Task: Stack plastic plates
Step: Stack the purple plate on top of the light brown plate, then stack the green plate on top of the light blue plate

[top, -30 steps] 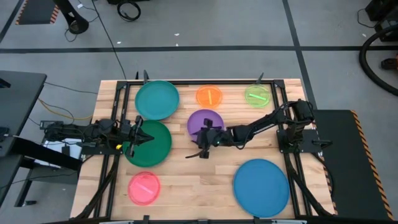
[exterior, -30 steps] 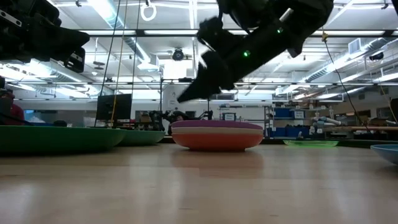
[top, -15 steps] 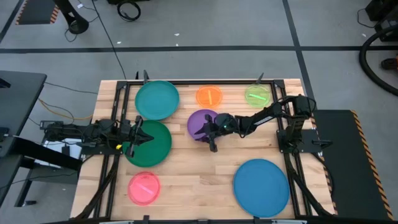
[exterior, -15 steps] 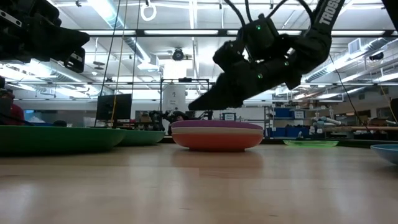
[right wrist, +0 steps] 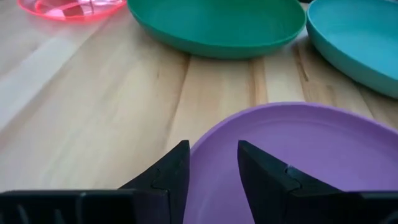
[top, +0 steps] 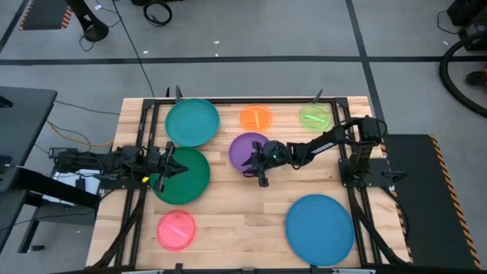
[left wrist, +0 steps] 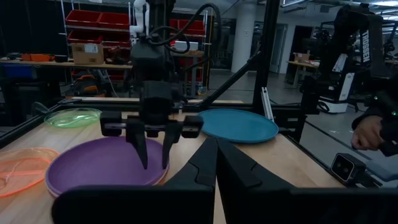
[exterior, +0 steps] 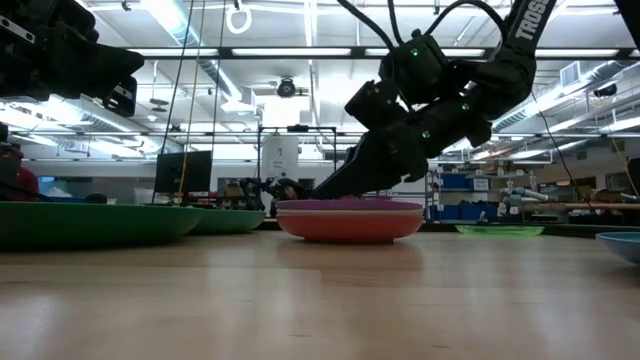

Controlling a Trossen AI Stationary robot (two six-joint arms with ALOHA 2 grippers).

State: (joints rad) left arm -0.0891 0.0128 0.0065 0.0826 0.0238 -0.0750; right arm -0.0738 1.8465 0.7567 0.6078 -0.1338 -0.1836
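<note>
Right tool is shown lowered at the near edge of the purple plate, its fingers slightly spread with the plate's rim seen between them; nothing is pinched. The purple plate is seen lying at mid-tabletop on top of a red-orange plate. Left tool is held above the dark green plate, its fingers pressed together and empty. The teal plate is found just behind the dark green one. Orange and lime plates are set along the far edge. The pink plate lies at the near left, the blue plate at the near right.
</note>
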